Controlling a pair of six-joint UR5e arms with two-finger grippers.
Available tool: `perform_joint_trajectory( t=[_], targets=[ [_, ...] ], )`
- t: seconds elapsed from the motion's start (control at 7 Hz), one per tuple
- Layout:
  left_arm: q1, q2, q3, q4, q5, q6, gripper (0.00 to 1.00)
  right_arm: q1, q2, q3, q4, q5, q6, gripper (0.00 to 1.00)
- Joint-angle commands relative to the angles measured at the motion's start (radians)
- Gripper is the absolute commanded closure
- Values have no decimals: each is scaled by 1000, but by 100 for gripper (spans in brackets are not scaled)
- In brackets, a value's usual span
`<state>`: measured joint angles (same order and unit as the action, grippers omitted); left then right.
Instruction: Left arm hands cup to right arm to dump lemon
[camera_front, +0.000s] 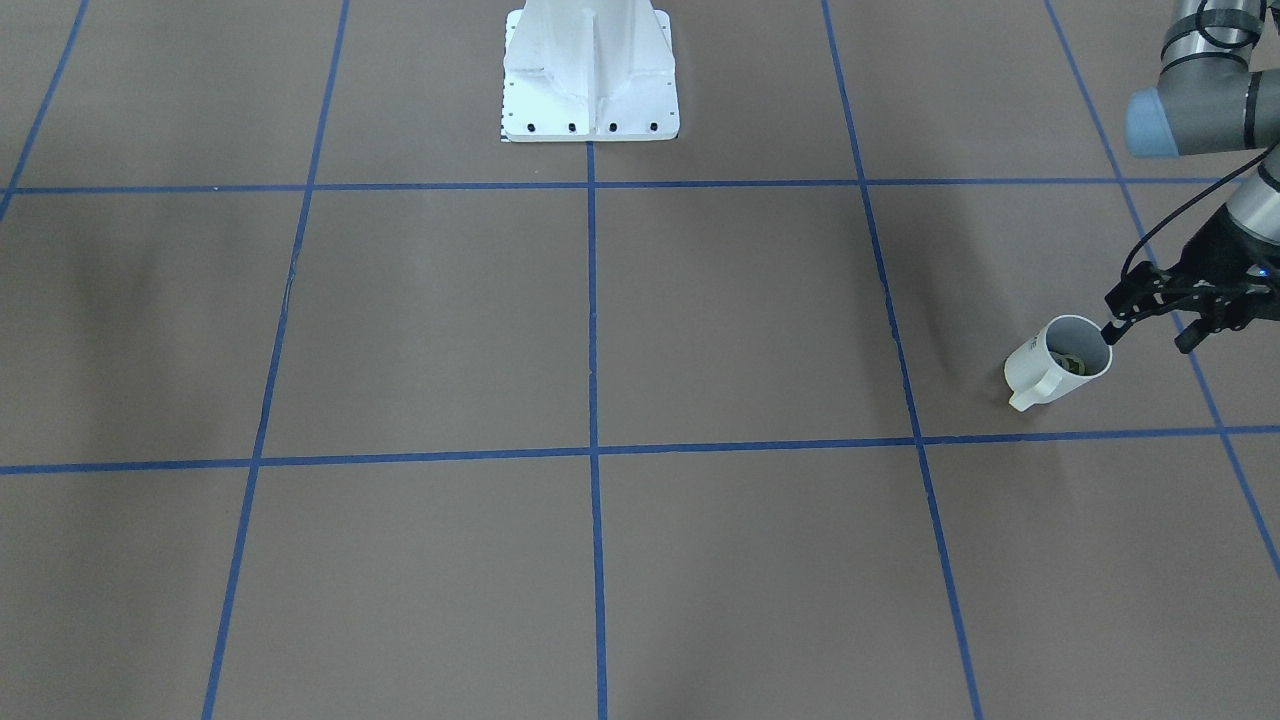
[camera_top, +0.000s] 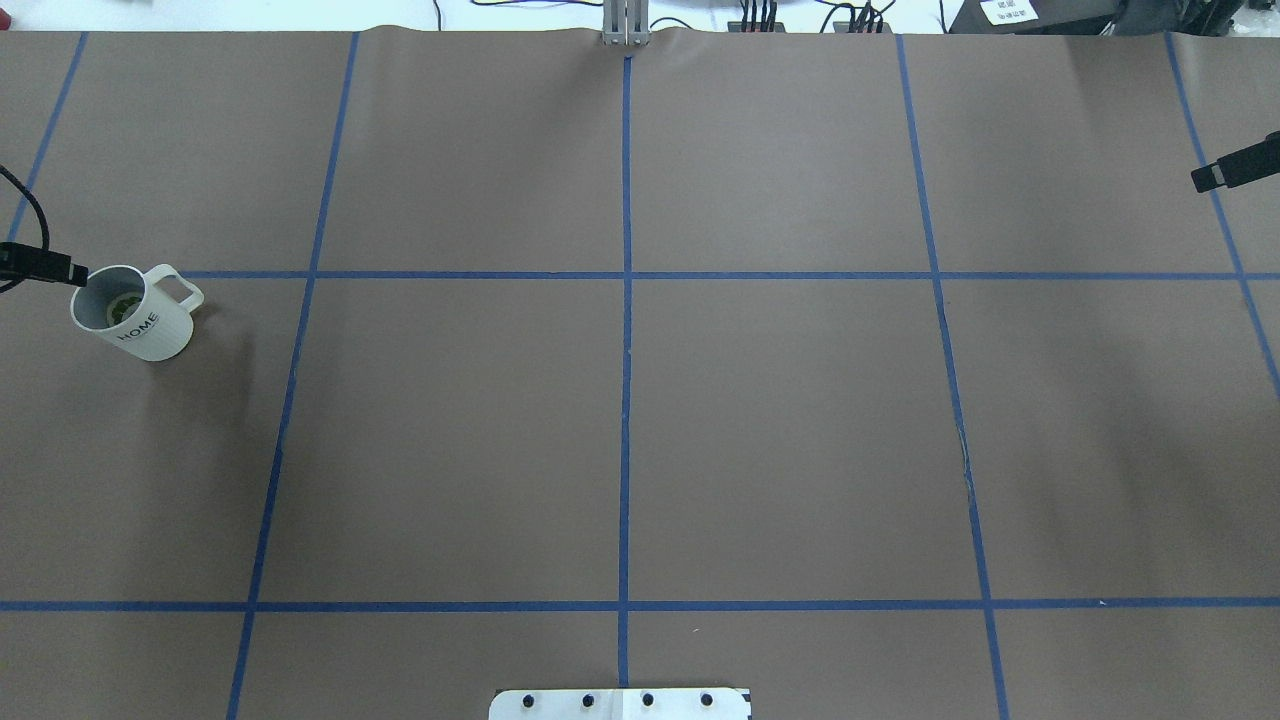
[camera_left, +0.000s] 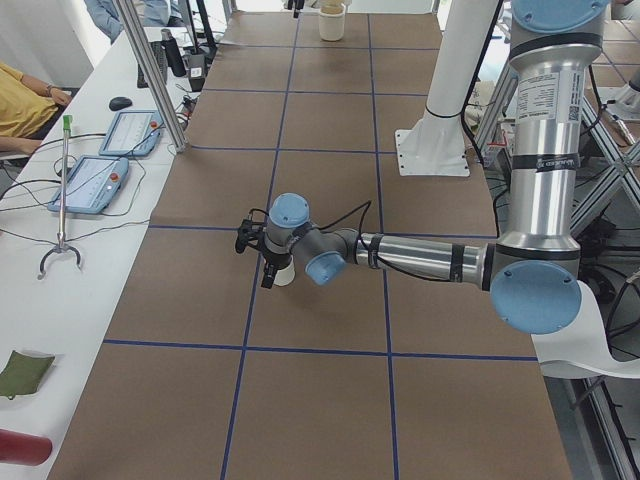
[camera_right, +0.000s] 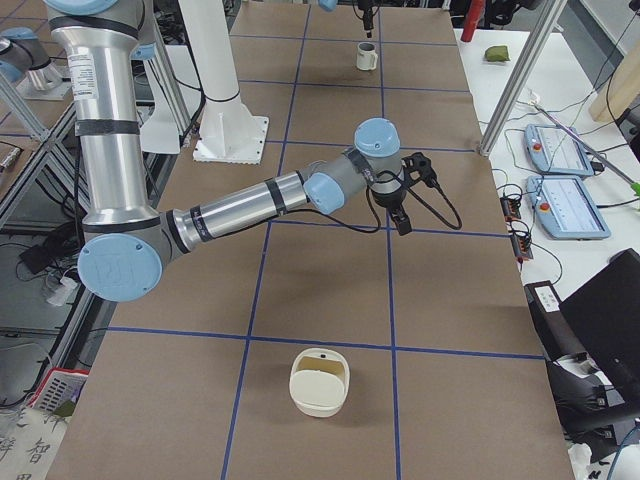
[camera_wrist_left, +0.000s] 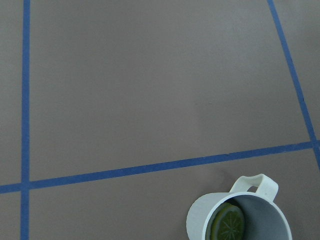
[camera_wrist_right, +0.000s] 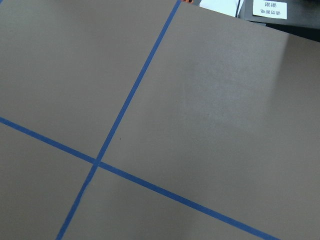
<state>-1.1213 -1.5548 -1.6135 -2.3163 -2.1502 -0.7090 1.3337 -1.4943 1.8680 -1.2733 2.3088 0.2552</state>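
1. At the far left edge of the overhead view, the black two-finger left gripper (camera_front: 1148, 335) reaches in low over the table. In the front-facing view its jaws stand spread wide and hold nothing. One fingertip (camera_top: 60, 268) sits at the mug's rim, touching or just beside it; I cannot tell which. The spread suggests it is lining up to pinch the wall, one finger inside and one outside.
2. Just to its right, in the upper left of that frame, the white ceramic cup (camera_top: 140, 318) with a loop handle and black "HOME" lettering stands upright on the table. Its handle points to the upper right, away from the gripper. This probably leaves the near rim open for the pinch.
3. Inside it, the small yellow-green lemon (camera_wrist_left: 227, 223) lies on the grey floor. With the mouth facing up, it should stay in until the dump.
4. Across the middle stretches the brown paper-covered table (camera_top: 640, 430), marked with blue tape lines (camera_top: 626, 400). The hand-over would likely happen here.
5. At the upper right edge, the black right gripper (camera_top: 1232, 166) shows only as a dark bar, so I cannot tell how its jaws stand. It hangs well apart from the cup, apparently parked until the mug is brought across.
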Motion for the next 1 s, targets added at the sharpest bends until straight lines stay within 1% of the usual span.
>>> perform_joint_trajectory(
  t=[0.0,0.14,0.29,0.43,0.57,0.71,0.86],
  targets=[
    [49,-1,4,-12,36,-21,4,-1,-1,0,0,0,-1,1],
    [64,1,4,-12,47,-18,38,-1,-3,0,0,0,-1,1],
    [69,1,4,-12,49,-17,70,-1,-3,0,0,0,-1,1],
    [71,2,4,-12,49,-15,91,-1,-3,0,0,0,-1,1],
    [71,2,6,-12,52,-14,100,-1,-3,0,0,0,-1,1],
    [71,4,6,-12,91,-9,100,-1,-3,0,0,0,-1,1],
    [71,19,-3,-12,93,-6,100,-1,-3,2,0,0,-2,1]
  ],
)
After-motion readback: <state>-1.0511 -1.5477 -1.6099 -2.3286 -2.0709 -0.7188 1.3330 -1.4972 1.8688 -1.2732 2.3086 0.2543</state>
